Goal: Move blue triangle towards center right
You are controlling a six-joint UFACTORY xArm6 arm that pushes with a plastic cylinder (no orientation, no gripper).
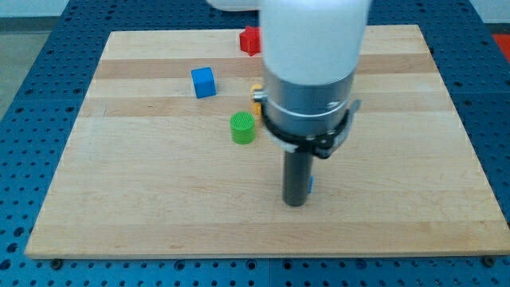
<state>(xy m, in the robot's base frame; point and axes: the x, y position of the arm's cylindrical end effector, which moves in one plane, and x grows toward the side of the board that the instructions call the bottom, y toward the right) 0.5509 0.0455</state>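
My rod comes down from the arm's wide white and grey body in the middle of the camera view, and my tip [296, 202] rests on the wooden board [143, 215] below centre. A thin sliver of blue [310, 185] shows at the rod's right edge, just above the tip; its shape cannot be made out because the rod hides most of it. It touches or nearly touches the rod.
A blue cube [203, 82] sits at upper left of centre. A green cylinder [243, 127] stands left of the rod. A red block [250, 40] is near the top edge. A yellow block [256, 97] is mostly hidden behind the arm.
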